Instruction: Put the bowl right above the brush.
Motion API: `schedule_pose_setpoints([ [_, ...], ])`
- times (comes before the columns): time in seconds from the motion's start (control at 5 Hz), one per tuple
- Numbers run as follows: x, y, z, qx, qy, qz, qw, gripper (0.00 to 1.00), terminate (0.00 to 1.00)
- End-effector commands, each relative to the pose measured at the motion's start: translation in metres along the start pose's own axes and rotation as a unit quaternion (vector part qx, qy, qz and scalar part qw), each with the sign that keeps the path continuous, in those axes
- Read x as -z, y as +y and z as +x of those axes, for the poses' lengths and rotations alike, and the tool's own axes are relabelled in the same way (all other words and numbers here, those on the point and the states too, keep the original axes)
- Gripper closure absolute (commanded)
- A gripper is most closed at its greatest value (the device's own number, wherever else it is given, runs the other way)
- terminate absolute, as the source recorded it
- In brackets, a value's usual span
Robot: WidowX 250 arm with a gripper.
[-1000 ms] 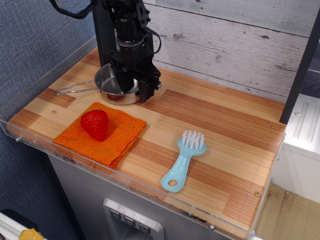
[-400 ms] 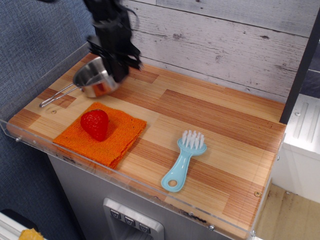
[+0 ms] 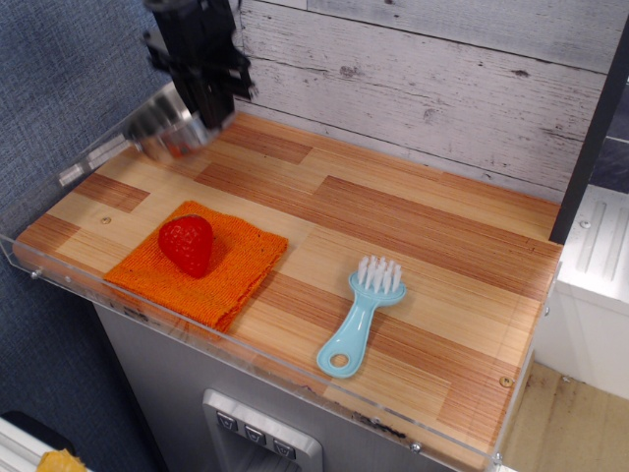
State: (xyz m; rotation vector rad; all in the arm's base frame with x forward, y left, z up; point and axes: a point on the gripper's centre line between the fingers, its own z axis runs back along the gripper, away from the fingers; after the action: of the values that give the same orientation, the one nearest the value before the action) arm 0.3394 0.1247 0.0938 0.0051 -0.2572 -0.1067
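The shiny steel bowl (image 3: 165, 125) hangs tilted in the air at the far left, above the table's back left corner, its wire handle (image 3: 90, 160) pointing left and down. My black gripper (image 3: 203, 110) is shut on the bowl's right rim and holds it lifted. The image is motion-blurred there. The light-blue brush (image 3: 361, 315) with white bristles lies on the wooden table near the front, right of centre, bristles away from me and handle hole toward the front edge.
An orange cloth (image 3: 201, 264) lies at the front left with a red strawberry (image 3: 187, 244) on it. A clear plastic rim (image 3: 246, 356) runs round the table. A white plank wall (image 3: 442, 69) stands behind.
The gripper has lifted the bowl off the table and carried it up and to the left, tilting it. The brush, cloth and strawberry have not moved.
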Motion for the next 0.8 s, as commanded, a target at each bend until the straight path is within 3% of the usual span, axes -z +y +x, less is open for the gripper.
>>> schedule_pose_setpoints([
  [0.0,-0.055,-0.074,0.016,0.070,-0.061,-0.046,0.9946,1.00,0.00],
  [0.2,-0.047,-0.122,0.020,0.112,-0.044,-0.082,0.9893,1.00,0.00],
  [0.4,-0.033,-0.173,0.021,0.129,-0.003,-0.064,0.9895,1.00,0.00],
  [0.6,-0.015,-0.214,0.026,0.170,-0.004,-0.079,0.9822,1.00,0.00],
])
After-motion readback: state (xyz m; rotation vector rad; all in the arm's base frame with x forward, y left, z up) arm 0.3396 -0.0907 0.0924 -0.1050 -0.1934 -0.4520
